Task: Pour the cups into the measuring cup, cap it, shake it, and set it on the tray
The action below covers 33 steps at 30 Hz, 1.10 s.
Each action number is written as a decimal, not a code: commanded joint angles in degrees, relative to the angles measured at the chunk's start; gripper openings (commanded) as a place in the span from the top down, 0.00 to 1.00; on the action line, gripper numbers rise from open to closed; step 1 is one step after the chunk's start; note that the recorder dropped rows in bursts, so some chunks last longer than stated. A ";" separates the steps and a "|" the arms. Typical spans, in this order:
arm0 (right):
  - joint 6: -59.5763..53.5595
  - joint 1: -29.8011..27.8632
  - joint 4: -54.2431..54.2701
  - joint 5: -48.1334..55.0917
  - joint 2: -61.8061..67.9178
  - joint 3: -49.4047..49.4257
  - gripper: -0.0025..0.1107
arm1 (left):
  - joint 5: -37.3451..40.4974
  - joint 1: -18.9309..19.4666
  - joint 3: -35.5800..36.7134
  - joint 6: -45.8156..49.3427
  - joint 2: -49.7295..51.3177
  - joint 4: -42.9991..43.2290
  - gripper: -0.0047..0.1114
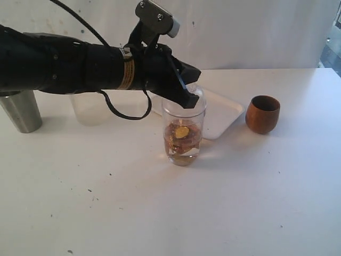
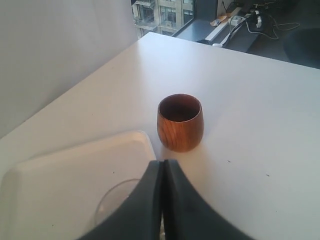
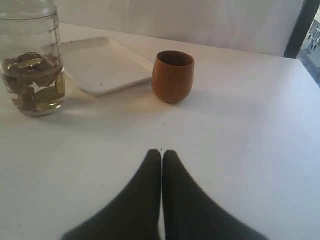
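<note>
The clear measuring cup stands mid-table holding brown and yellow pieces in liquid; it also shows in the right wrist view. My left gripper is shut and empty, its tips right at the cup's top; its wrist view has the shut gripper over the cup's round top. The wooden cup stands upright to the right. At the far left is the steel tumbler. The white tray lies behind the measuring cup. My right gripper is shut, well above bare table.
A frosted plastic tub stands behind the left arm, between the steel tumbler and the tray. The tray and the wooden cup sit ahead of the right gripper. The table's far edge runs past the wooden cup.
</note>
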 commanded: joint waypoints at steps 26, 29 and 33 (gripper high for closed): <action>0.01 0.14 0.33 -0.58 -0.29 0.06 0.97 | -1.81 -0.09 16.72 1.04 -9.09 -10.58 0.06; 0.01 0.14 0.33 -0.58 -0.29 0.06 0.97 | -2.97 -0.09 19.20 13.53 -8.61 -19.67 0.06; 0.01 0.14 0.33 -0.58 -0.29 0.06 0.97 | -7.31 -0.09 21.17 24.45 -5.28 -27.74 0.06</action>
